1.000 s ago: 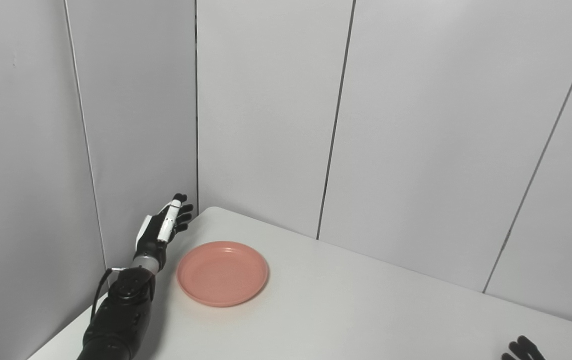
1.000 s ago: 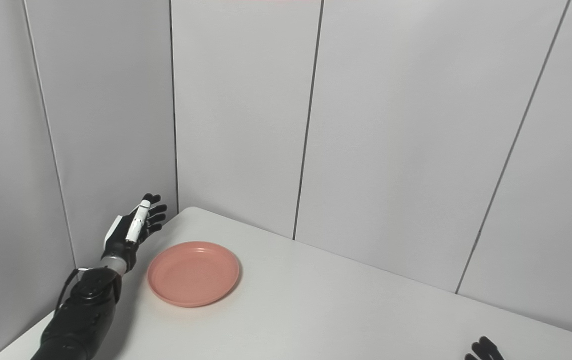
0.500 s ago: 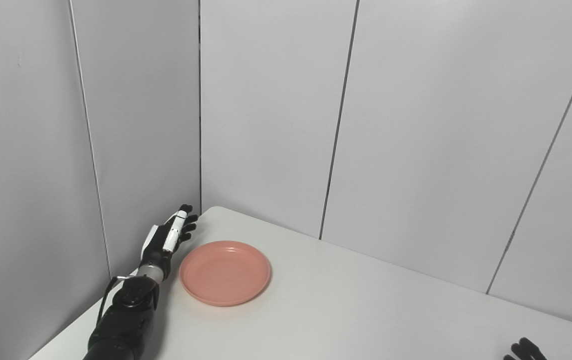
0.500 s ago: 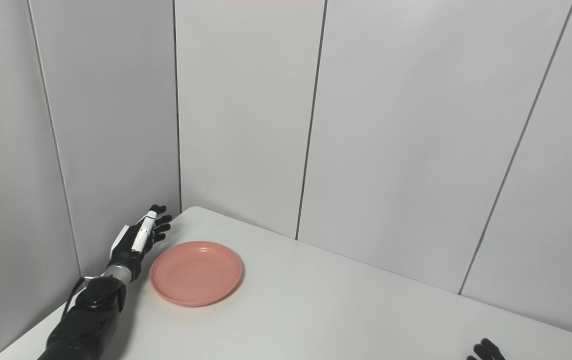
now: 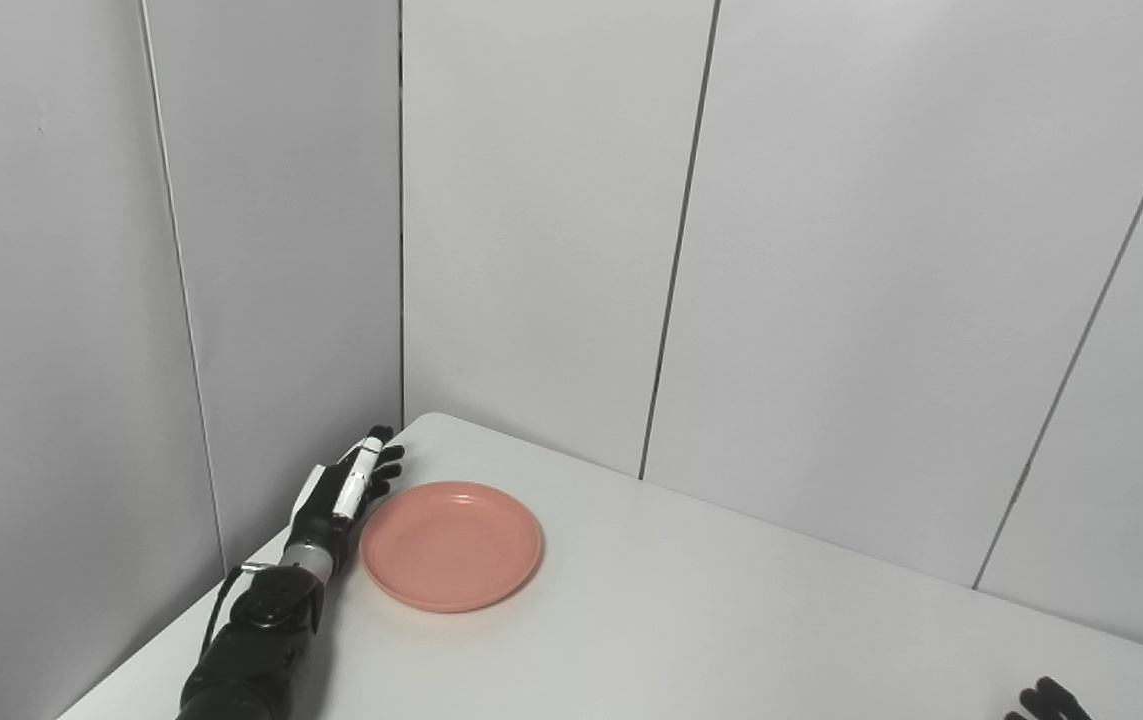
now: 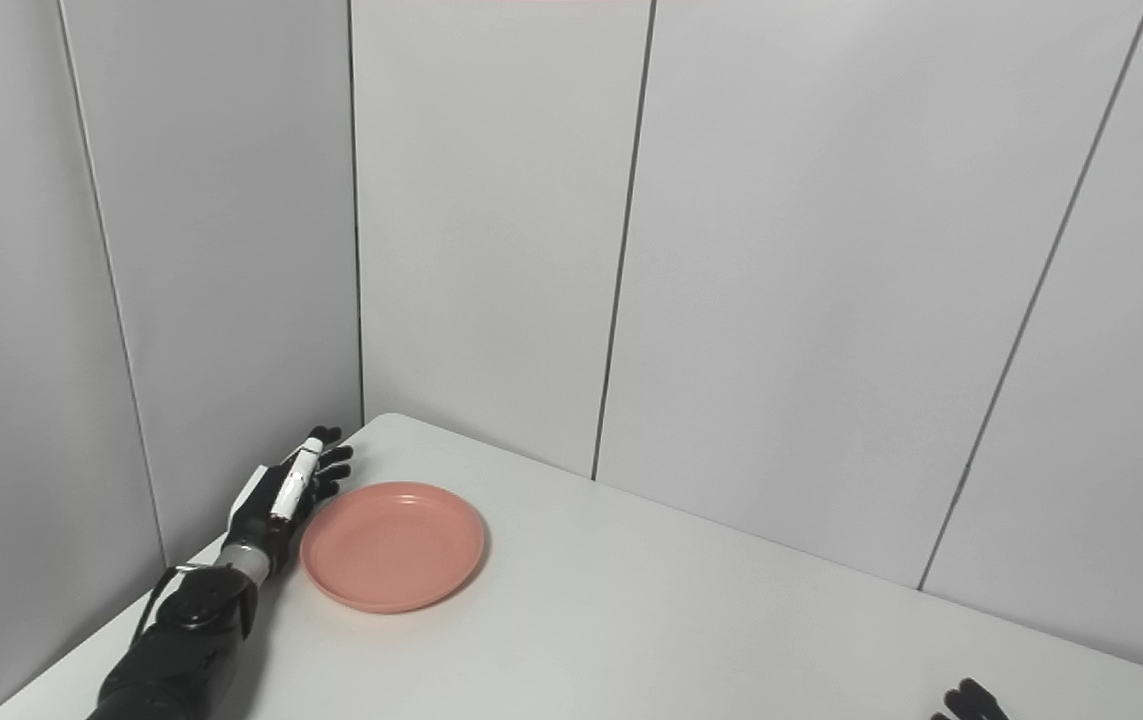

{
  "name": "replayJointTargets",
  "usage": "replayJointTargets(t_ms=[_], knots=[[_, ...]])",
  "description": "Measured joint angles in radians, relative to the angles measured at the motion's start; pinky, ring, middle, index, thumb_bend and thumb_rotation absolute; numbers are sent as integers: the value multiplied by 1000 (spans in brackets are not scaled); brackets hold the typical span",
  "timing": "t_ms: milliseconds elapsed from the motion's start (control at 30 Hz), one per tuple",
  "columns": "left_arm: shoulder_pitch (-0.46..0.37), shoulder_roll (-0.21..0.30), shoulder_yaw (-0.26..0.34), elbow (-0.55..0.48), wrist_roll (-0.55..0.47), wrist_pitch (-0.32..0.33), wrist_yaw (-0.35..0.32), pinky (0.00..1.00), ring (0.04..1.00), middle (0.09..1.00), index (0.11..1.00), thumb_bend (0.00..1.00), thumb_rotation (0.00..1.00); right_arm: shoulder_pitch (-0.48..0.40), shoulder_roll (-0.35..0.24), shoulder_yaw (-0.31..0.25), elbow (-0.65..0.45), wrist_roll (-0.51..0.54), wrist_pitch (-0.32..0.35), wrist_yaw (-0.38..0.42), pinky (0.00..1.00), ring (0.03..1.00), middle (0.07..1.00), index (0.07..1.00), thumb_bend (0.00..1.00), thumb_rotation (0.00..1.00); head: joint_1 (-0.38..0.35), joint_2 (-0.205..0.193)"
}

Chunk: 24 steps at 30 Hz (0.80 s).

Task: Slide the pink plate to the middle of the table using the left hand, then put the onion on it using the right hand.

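Observation:
The pink plate [image 5: 451,543] lies empty on the white table [image 5: 691,630], near the table's far left corner. My left hand [image 5: 341,492] is open, fingers straight and pointing away from me, low beside the plate's left rim; I cannot tell if it touches the rim. It also shows in the right eye view [image 6: 283,495], as does the plate [image 6: 393,545]. Only the fingertips of my right hand [image 5: 1046,700] show at the bottom right edge. No onion is in view.
Grey panel walls close off the table at the back and along the left side, right behind my left hand. The table's rounded far corner [image 5: 426,420] lies just beyond the hand.
My left hand has come down toward the table and moved closer to the plate's left rim. The plate has not moved. The camera shifted slightly.

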Motion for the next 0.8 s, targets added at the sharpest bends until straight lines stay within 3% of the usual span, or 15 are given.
replayJointTargets(t_ms=[267,500,700,800], knots=[[-1,-5,-25,16,1,-30,-6,967,921,893,882,505,1000,3,0,-2,-1,0,0,0,772,831,852,848,703,794,0,0],[-7,0,-35,46,1,-62,-20,920,904,894,867,525,1000,2,0,-2,0,0,0,0,790,841,860,858,708,801,0,3],[-6,-5,-34,30,-2,-36,-20,936,895,894,901,528,1000,3,0,-4,-2,2,0,0,789,839,857,855,700,797,-2,5],[-4,-15,-27,-3,-20,4,-17,879,869,886,893,499,1000,3,0,-4,-8,-1,0,0,795,843,865,859,697,804,-3,5]])
